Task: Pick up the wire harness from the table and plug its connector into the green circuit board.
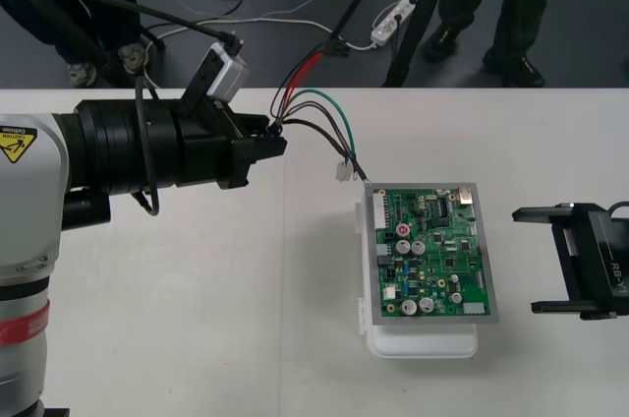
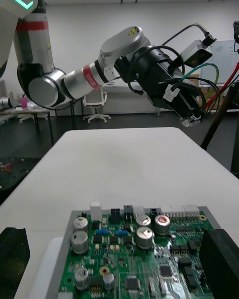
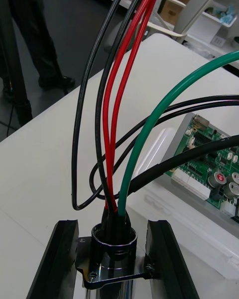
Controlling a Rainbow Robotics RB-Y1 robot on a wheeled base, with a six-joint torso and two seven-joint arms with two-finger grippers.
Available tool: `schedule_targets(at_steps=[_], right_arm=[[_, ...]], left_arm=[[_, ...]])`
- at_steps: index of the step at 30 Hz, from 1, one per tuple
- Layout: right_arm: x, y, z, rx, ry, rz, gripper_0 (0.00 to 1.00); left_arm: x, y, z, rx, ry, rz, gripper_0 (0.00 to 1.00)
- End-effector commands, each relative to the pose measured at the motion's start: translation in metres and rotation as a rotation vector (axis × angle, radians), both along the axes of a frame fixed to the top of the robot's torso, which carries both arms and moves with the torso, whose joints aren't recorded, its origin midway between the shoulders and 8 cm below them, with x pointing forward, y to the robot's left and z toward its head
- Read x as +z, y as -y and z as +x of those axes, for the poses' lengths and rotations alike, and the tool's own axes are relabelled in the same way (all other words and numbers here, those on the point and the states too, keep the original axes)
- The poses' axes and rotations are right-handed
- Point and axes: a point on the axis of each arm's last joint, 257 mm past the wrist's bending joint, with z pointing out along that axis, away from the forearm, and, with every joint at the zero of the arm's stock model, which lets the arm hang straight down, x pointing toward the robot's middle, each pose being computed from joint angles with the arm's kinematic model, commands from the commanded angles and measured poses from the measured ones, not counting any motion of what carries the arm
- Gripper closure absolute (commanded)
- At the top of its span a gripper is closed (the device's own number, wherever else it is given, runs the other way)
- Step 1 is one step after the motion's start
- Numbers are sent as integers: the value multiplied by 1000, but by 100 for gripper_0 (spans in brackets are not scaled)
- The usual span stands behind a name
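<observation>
harness (image 1: 313, 107) is held above the table (image 1: 197, 319) by the left gripper (image 1: 273, 137), which reaches in from the left near the far edge. its two fingers (image 3: 162, 259) are clamped on the round metal socket (image 3: 115, 241), one on each side of the flange (image 3: 84, 269). red, black and green wires (image 3: 112, 129) come out of the socket, the green and some black ones arc down toward the board (image 1: 432, 250), the red ones run up and away past the table's far edge. the plug (image 1: 343, 170) hangs on the wires just beside the board's far left corner; whether it touches the board i cannot tell. the green board lies on a white base (image 1: 423, 343), right of the table's middle. the right gripper (image 1: 543, 260) hovers at the right side, near the board's right edge and pointing toward it, its fingers (image 2: 219, 264) wide apart with nothing between them. from the right wrist, those fingers flank the board's near end, and the left gripper hangs raised beyond the board's far end.
</observation>
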Motion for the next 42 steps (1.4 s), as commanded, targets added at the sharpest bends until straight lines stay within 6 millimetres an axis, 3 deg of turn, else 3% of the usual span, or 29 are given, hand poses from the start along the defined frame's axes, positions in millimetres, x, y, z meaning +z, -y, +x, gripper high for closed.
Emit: schedule_targets(at_steps=[1, 14, 25, 42], right_arm=[[21, -7, -8, 53, -114, 33, 0], [57, -22, -26, 136, -142, 91, 0], [86, -50, -22, 73, -225, 117, 0], [130, -66, -21, -105, -368, 87, 0]], left_arm=[[43, 8, 19, 32, 90, -107, 100], [41, 26, 23, 24, 104, -132, 100], [25, 39, 15, -16, 102, -74, 100], [23, 39, 13, -23, 98, -70, 100]])
